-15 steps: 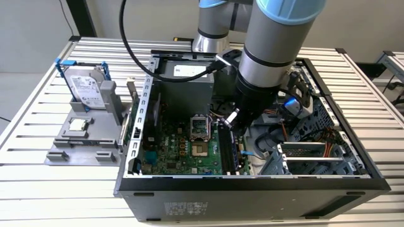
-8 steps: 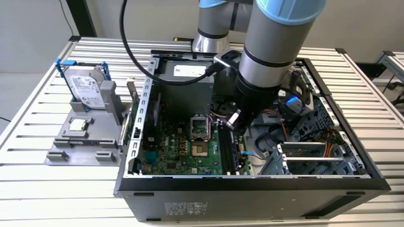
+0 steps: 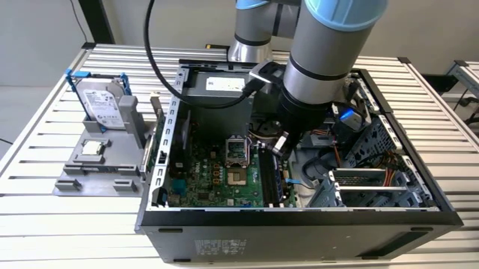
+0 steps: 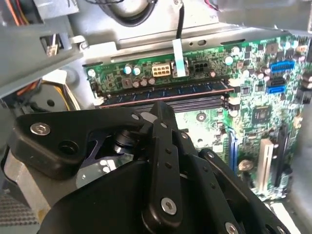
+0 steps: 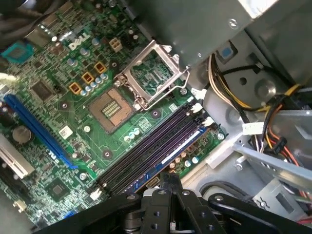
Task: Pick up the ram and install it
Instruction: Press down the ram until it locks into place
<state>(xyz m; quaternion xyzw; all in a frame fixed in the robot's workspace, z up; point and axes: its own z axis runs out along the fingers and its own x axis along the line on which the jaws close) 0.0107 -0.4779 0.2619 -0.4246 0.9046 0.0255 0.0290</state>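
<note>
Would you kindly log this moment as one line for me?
gripper shut | over ram | ram slotted in motherboard

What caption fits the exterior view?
Arm's pincer lowered inside the open case, above the ram in its slot.

A large open black-framed metal computer case (image 3: 299,216) lies on a slatted metal table (image 3: 45,224). A green motherboard (image 3: 217,179) lies flat inside it, toward the exterior view's left. The long blue-green ram stick (image 4: 187,89) sits in the outermost of the parallel slots (image 5: 151,151), beside the open metal processor socket (image 5: 153,73). Left of the case stands a grey plastic fixture (image 3: 97,165) bearing a silver hard drive (image 3: 105,103) and a small square silver chip (image 3: 91,148).
</note>
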